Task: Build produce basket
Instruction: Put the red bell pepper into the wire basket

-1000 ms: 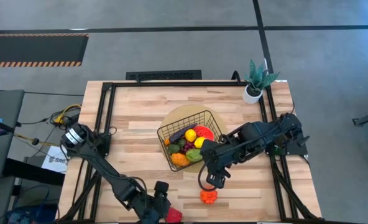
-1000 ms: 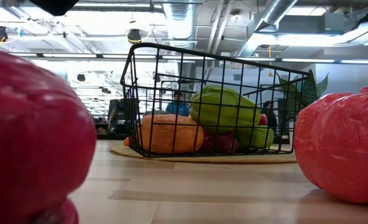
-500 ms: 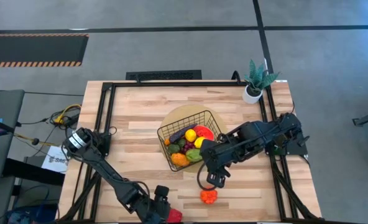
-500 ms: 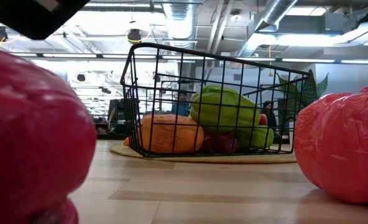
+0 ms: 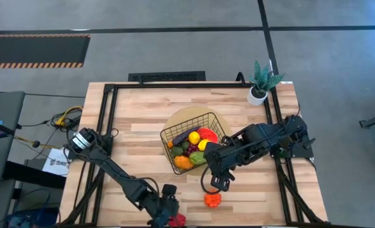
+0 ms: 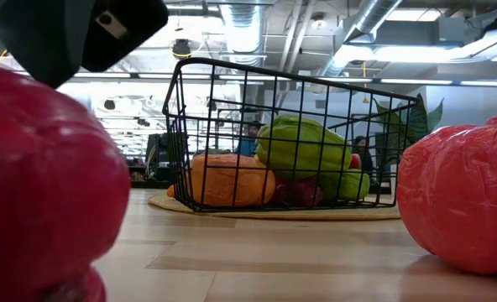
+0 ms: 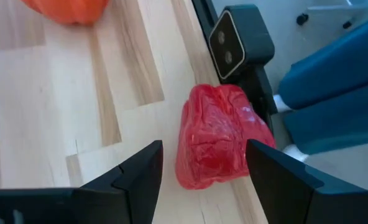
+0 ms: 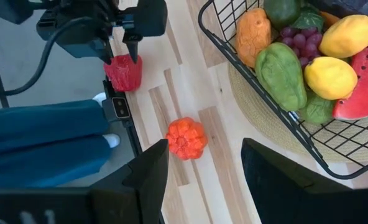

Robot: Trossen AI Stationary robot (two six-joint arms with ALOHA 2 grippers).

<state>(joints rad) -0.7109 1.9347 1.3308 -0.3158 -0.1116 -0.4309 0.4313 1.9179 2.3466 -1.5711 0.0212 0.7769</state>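
The left tool (image 7: 199,171) hangs spread wide over the red pepper (image 7: 218,137), gripping nothing; the pepper lies between its fingers at the desk's (image 5: 137,120) near edge. The right tool (image 8: 199,168), also parted and empty, hovers between the orange pepper (image 8: 186,138) and the basket (image 5: 194,149), which sits mid-desk, full of produce (image 8: 296,50).

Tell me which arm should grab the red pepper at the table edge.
Left. The left gripper is open with the red pepper right between its fingers. The right gripper hovers open beside the basket, nearer the orange pepper.
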